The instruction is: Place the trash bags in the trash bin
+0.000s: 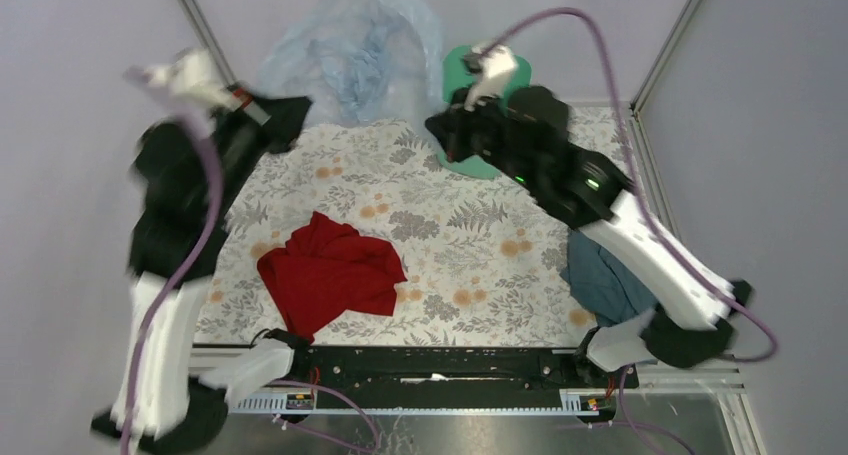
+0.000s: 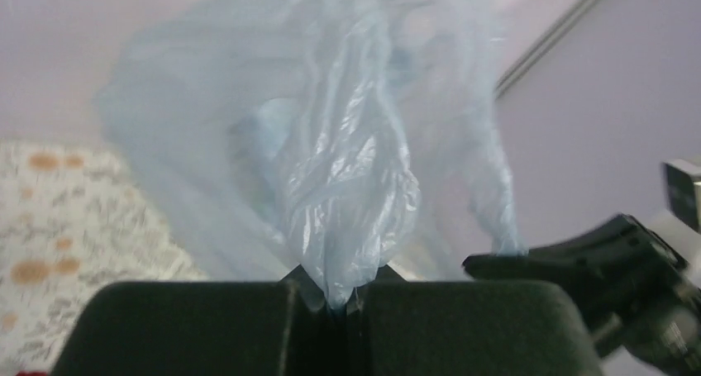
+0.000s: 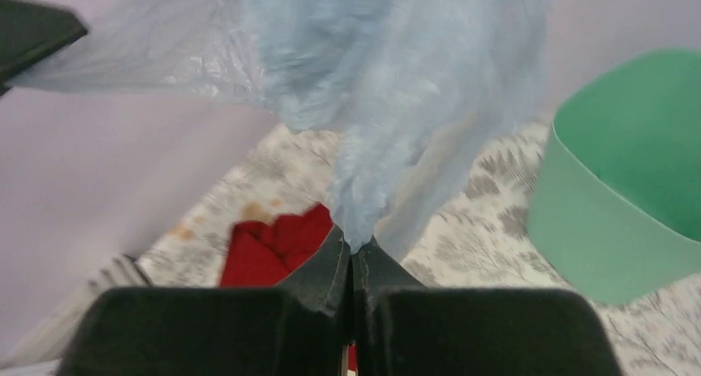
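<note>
Top view: the pale blue trash bag (image 1: 350,55) is bunched up past the floral tablecloth's (image 1: 450,235) far edge, and the right arm half hides the green trash bin (image 1: 456,73). Left wrist: the left gripper (image 2: 335,297) is pinched tight on the bag. Right wrist: the right gripper (image 3: 351,256) is clamped on it too, with the bin just to its right and a red cloth (image 3: 273,244) below.

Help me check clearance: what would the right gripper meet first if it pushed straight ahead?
The pale blue trash bag it pinches billows right ahead of the right gripper; the green trash bin sits off to the side, probably outside that line.
</note>
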Controlling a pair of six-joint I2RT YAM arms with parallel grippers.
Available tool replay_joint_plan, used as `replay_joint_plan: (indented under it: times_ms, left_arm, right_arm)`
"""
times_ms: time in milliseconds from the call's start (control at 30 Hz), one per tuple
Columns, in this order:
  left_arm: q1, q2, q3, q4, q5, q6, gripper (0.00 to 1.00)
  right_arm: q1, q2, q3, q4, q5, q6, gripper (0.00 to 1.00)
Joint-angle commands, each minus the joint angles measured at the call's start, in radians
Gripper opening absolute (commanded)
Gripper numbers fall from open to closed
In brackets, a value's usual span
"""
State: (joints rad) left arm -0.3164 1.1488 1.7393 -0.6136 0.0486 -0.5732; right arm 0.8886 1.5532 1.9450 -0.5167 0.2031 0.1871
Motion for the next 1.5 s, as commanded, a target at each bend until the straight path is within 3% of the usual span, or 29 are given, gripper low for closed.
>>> replay_joint_plan:
  times_ms: [0, 133, 233, 300, 400, 567, 667, 733, 833, 900, 1000, 1100, 1167, 1233, 1367, 1433, 1467]
  left_arm:
    - [-0.001, -0.233, -0.276, 0.127, -0.097, -0.019, 0.00]
    - [0.000, -0.148, -0.632, -0.017, -0.128, -0.057, 0.00]
    - [0.000, -0.159, -0.791, -0.030, -0.088, -0.071, 0.00]
    - [0.000, -0.218, -0.808, 0.017, -0.005, -0.064, 0.00]
    - [0.000, -0.201, -0.656, 0.005, 0.054, -0.055, 0.00]
    - [0.001, -0.090, -0.151, -0.092, 0.081, -0.005, 0.00]
    - [0.001, -0.117, -0.020, -0.062, 0.070, 0.003, 0.00]
    - [0.000, -0.170, -0.077, 0.003, 0.069, -0.011, 0.00]
    - [0.000, -0.248, -0.291, 0.051, 0.007, -0.054, 0.00]
    - [0.001, -0.250, -0.420, -0.025, -0.067, -0.067, 0.00]
    - [0.000, -0.213, -0.611, -0.140, -0.148, -0.092, 0.00]
    - [0.003, -0.213, -0.692, -0.136, -0.088, -0.073, 0.00]
    - [0.004, -0.205, -0.600, -0.088, -0.001, -0.034, 0.00]
    - [0.004, -0.144, -0.386, -0.062, 0.048, -0.001, 0.00]
    - [0.002, 0.051, 0.223, -0.026, 0.265, -0.013, 0.00]
    - [0.002, 0.029, 0.268, 0.146, 0.386, -0.080, 0.00]
    - [0.002, -0.022, 0.200, 0.246, 0.398, -0.104, 0.00]
  right_arm:
    - [0.020, -0.207, -0.311, 0.221, -0.058, 0.006, 0.00]
    - [-0.029, -0.173, -0.714, 0.308, -0.120, 0.121, 0.00]
    - [-0.033, -0.148, -0.823, 0.260, -0.168, 0.181, 0.00]
    - [-0.034, -0.180, -0.826, 0.274, -0.200, 0.193, 0.00]
    - [-0.033, -0.162, -0.606, 0.161, -0.149, 0.145, 0.00]
    - [-0.035, -0.033, -0.098, -0.084, -0.068, 0.032, 0.00]
    - [-0.034, -0.061, 0.031, -0.113, -0.095, 0.011, 0.00]
    - [-0.033, -0.146, -0.055, -0.041, -0.108, 0.010, 0.00]
    - [-0.036, -0.270, -0.340, 0.087, -0.064, 0.023, 0.00]
    - [-0.045, -0.303, -0.530, 0.102, -0.042, 0.085, 0.00]
    - [-0.055, -0.310, -0.855, 0.168, -0.129, 0.188, 0.00]
    - [-0.058, -0.281, -0.945, 0.186, -0.136, 0.237, 0.00]
    - [-0.060, -0.248, -0.834, 0.147, -0.112, 0.191, 0.00]
    - [-0.059, -0.167, -0.613, 0.090, -0.092, 0.116, 0.00]
    - [-0.046, 0.059, 0.128, -0.189, -0.104, 0.007, 0.00]
    - [-0.015, 0.110, 0.404, -0.245, -0.116, -0.015, 0.00]
    - [-0.005, 0.090, 0.433, -0.223, -0.137, -0.014, 0.00]
